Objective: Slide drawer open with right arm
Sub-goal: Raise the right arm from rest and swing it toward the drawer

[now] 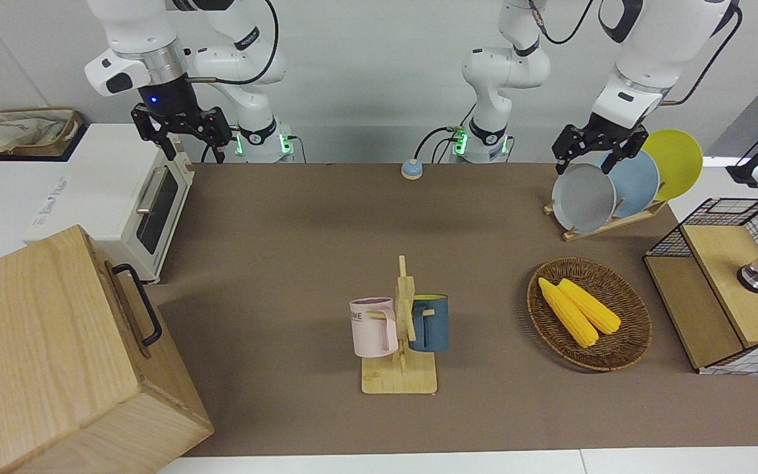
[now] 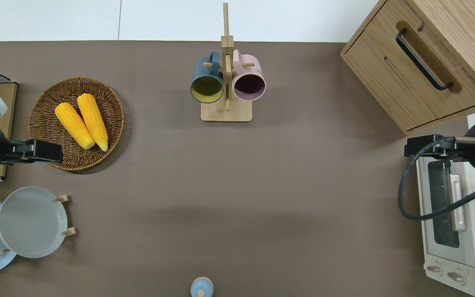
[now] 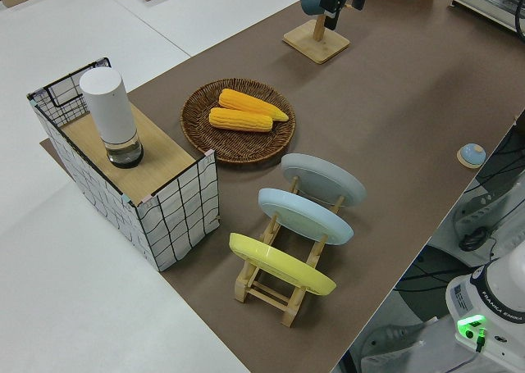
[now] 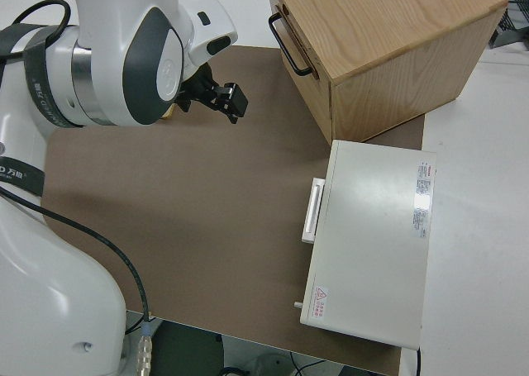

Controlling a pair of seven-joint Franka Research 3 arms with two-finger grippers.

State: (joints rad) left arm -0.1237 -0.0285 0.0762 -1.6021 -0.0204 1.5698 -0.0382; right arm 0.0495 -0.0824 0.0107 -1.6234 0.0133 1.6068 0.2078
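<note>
The drawer point(image 2: 410, 82) is a shallow light-wood front in a big pale wooden box point(image 1: 43, 342) at the right arm's end of the table. It sits flush with the box, and its black loop handle point(image 2: 422, 60) also shows in the front view point(image 1: 144, 309) and the right side view point(image 4: 289, 41). My right gripper point(image 1: 196, 153), under the wrist with the blue light, is open and empty. In the overhead view it point(image 2: 421, 147) hangs over the toaster oven's edge nearest the box, apart from the handle. My left gripper point(image 1: 586, 164) is parked and open.
A white toaster oven point(image 2: 447, 214) stands beside the box, nearer to the robots. A mug rack point(image 1: 402, 329) with two mugs stands mid-table. A basket of corn point(image 1: 589, 313), a plate rack point(image 1: 609, 187) and a wire-mesh rack point(image 1: 721, 289) are at the left arm's end.
</note>
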